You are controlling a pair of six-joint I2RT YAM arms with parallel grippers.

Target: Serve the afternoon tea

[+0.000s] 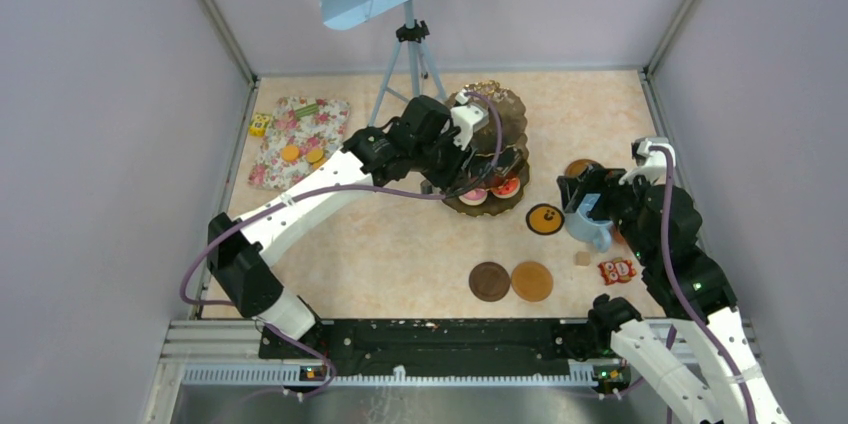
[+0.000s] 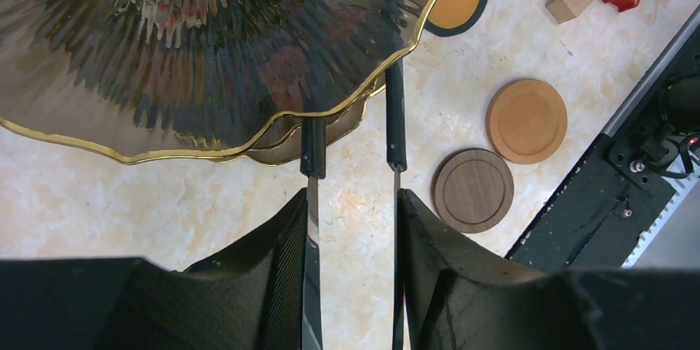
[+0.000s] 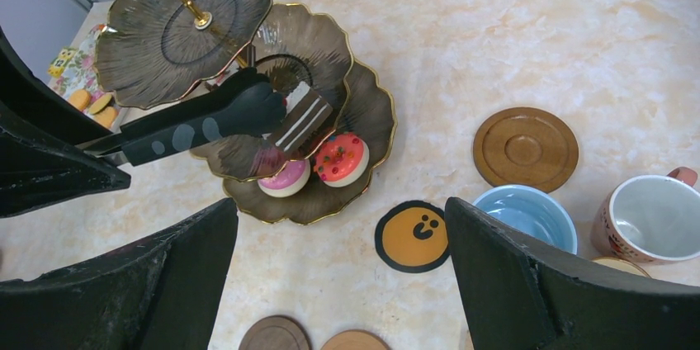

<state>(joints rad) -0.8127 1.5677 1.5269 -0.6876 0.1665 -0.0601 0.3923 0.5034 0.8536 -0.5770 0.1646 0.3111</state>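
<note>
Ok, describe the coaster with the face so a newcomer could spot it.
Find the dark three-tier stand. Between it and the blue mug lies one coaster. Unlike the two plain wooden coasters toward the near edge, it is orange with a black rim and face.

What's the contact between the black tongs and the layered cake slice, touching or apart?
Touching. The right wrist view shows the tips of the black tongs pressed against the layered cake slice above the stand, no gap between them.
</note>
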